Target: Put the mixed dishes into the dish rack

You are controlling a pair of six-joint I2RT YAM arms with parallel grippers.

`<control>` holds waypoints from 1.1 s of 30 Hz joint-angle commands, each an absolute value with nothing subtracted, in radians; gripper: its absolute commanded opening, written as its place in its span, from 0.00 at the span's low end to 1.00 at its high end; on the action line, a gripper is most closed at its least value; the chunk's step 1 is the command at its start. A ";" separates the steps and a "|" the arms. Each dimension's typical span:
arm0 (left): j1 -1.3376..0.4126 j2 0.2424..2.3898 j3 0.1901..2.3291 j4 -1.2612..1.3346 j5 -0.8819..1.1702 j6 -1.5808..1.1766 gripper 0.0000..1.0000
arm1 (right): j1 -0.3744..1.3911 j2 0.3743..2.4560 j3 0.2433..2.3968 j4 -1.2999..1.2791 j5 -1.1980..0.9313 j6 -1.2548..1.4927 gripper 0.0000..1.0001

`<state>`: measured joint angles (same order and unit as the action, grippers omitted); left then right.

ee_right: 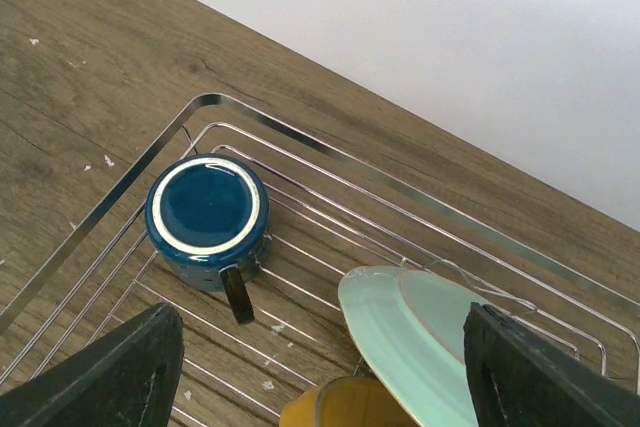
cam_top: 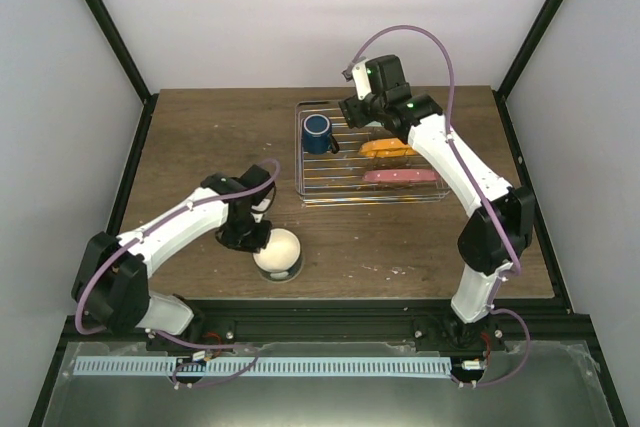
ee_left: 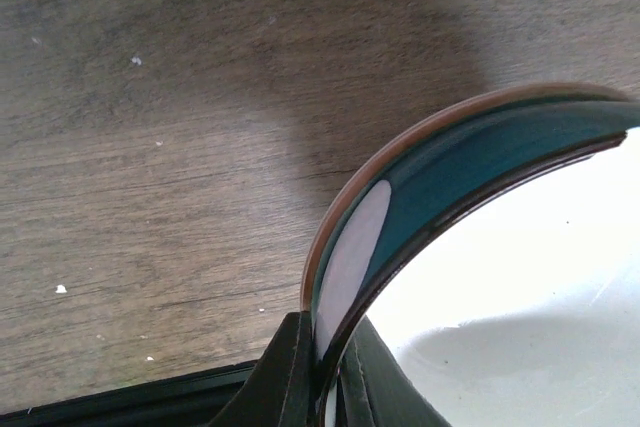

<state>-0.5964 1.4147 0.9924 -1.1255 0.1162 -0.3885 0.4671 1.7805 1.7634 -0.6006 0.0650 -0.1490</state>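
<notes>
A brown wooden table (cam_top: 200, 147) is carrying a rectangular chrome wire dish rack (cam_top: 298, 162) on its far right part. The right gripper (ee_right: 322, 347) is hovering above the rack's far side, fingers spread wide apart and holding nothing. Inside the rack, a mint-green round plate with an orange dish beside it is standing on edge near the middle. A scalloped pink-red plate (cam_top: 403, 177) is standing along the near side. Outside the rack, off its near left corner, a cream-white bowl (cam_top: 278, 249) is sitting in a teal-green bowl (ee_left: 440, 187) on the table. The left gripper (ee_left: 328, 367) is pinching the cream-white bowl's rim between its fingers. A dark blue mug (cam_top: 318, 133) is sitting in the rack's far left corner
</notes>
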 commanded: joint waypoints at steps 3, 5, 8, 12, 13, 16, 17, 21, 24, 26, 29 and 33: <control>-0.591 1.395 1.100 -1.127 0.138 -0.371 0.00 | 0.465 1.748 1.764 -0.593 0.067 -0.154 0.78; -0.581 1.386 1.126 -1.126 0.146 -0.356 0.00 | 0.465 1.748 1.764 -0.597 0.055 -0.149 0.78; -0.555 1.359 1.157 -1.114 0.160 -0.334 0.00 | 0.465 1.744 1.764 -0.618 0.000 -0.143 0.79; -0.504 1.314 1.175 -1.086 0.180 -0.297 0.00 | 0.463 1.735 1.765 -0.672 -0.121 -0.120 0.82; -0.495 1.305 1.182 -1.084 0.179 -0.286 0.00 | 0.460 1.730 1.761 -0.680 -0.165 -0.112 0.84; -0.475 1.291 1.215 -1.074 0.170 -0.242 0.00 | 0.443 1.703 1.719 -0.674 -0.300 -0.067 0.96; -0.468 1.292 1.234 -1.074 0.161 -0.227 0.00 | 0.435 1.693 1.705 -0.667 -0.339 -0.047 0.98; -0.448 1.322 1.330 -1.051 0.130 -0.197 0.00 | 0.395 1.689 1.682 -0.673 -0.503 0.010 1.00; -0.434 1.361 1.389 -1.006 0.104 -0.186 0.00 | 0.385 1.700 1.683 -0.683 -0.624 0.027 1.00; -0.419 1.393 1.430 -0.970 0.084 -0.180 0.00 | 0.385 1.703 1.680 -0.675 -0.698 0.045 1.00; -0.392 1.465 1.512 -0.920 0.068 -0.159 0.00 | 0.384 1.712 1.678 -0.654 -0.809 0.099 1.00; -0.377 1.557 1.642 -0.899 0.051 -0.116 0.00 | 0.383 1.724 1.660 -0.610 -0.929 0.171 1.00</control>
